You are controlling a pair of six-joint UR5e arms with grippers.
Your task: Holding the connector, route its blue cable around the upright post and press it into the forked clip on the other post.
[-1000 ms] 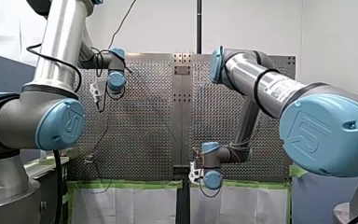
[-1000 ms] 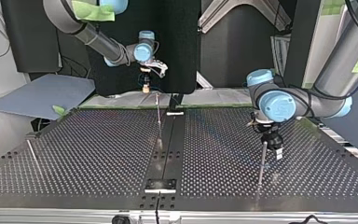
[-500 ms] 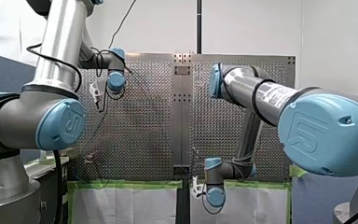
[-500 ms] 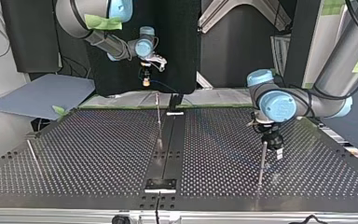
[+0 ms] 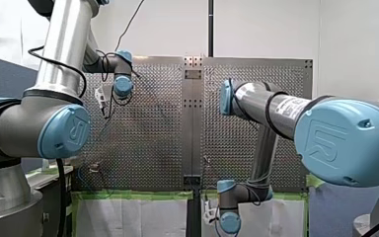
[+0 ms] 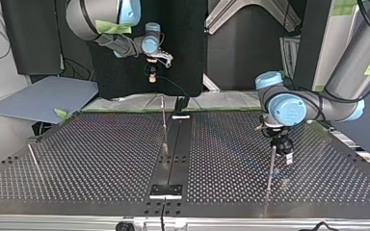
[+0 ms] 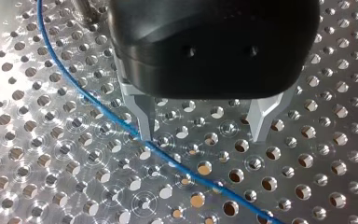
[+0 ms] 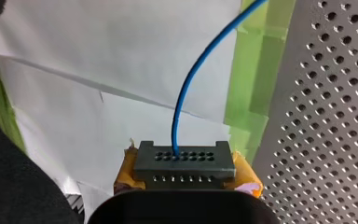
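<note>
My right gripper (image 8: 184, 176) is shut on the dark grey connector (image 8: 182, 160), which sits between its yellow pads (image 8: 127, 169). The blue cable (image 8: 192, 84) leaves the connector's face and runs toward the perforated table. In the top view that gripper (image 6: 150, 77) hangs beyond the table's far edge, above and behind the thin centre post (image 6: 164, 126). My left gripper (image 7: 203, 127) is open just above the table, and the blue cable (image 7: 98, 100) passes under one metal finger (image 7: 144, 122). In the top view it (image 6: 283, 148) stands beside the upright post (image 6: 270, 168) at the right.
A third thin post (image 6: 33, 159) leans at the top view's left edge of the table (image 6: 101, 159). Green tape (image 5: 138, 194) and white paper (image 8: 98, 56) line the table's edge under my right gripper. A grey board (image 6: 43, 98) lies off the table.
My right arm has drawn the connector back off the table's edge, downward in the front view and higher in the top view. The left arm has stayed put.
</note>
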